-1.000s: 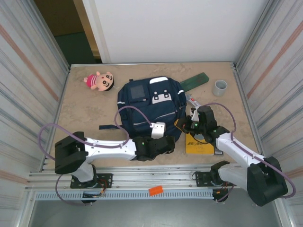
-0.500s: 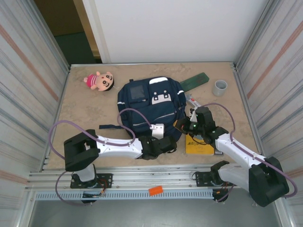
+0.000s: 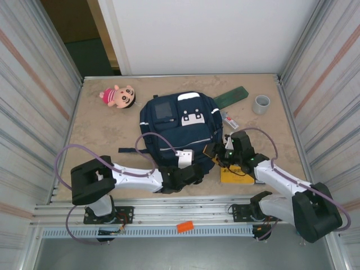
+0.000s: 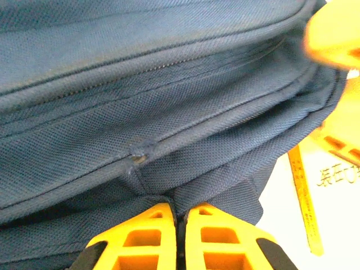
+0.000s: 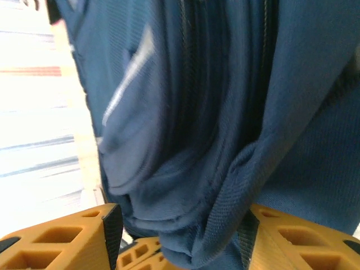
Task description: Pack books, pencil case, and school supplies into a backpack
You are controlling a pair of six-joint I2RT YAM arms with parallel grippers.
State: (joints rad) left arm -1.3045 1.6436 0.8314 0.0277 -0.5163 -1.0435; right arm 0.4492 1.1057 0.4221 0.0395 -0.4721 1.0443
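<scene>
The navy backpack (image 3: 179, 128) lies flat mid-table. My left gripper (image 3: 194, 169) sits at its near edge, shut on a pinched fold of the blue fabric (image 4: 185, 185). At the bag's near right corner my right gripper (image 3: 217, 151) has its jaws open around a thick fold of fabric. The yellow book (image 3: 236, 175) lies under my right arm. The green pencil case (image 3: 230, 95) rests behind the bag, and the white-and-red stick (image 3: 229, 119) lies to its right. A dark grey rectangle (image 3: 164, 110) shows on the bag's top.
A grey cup (image 3: 261, 103) stands at the far right and a pink plush doll (image 3: 119, 95) lies at the far left. Corrugated walls close in both sides. A loose strap (image 3: 128, 151) trails from the bag's left.
My right gripper has opened at the bag's near right corner. The left arm's elbow has swung and its gripper has come down slightly at the bag's near edge.
</scene>
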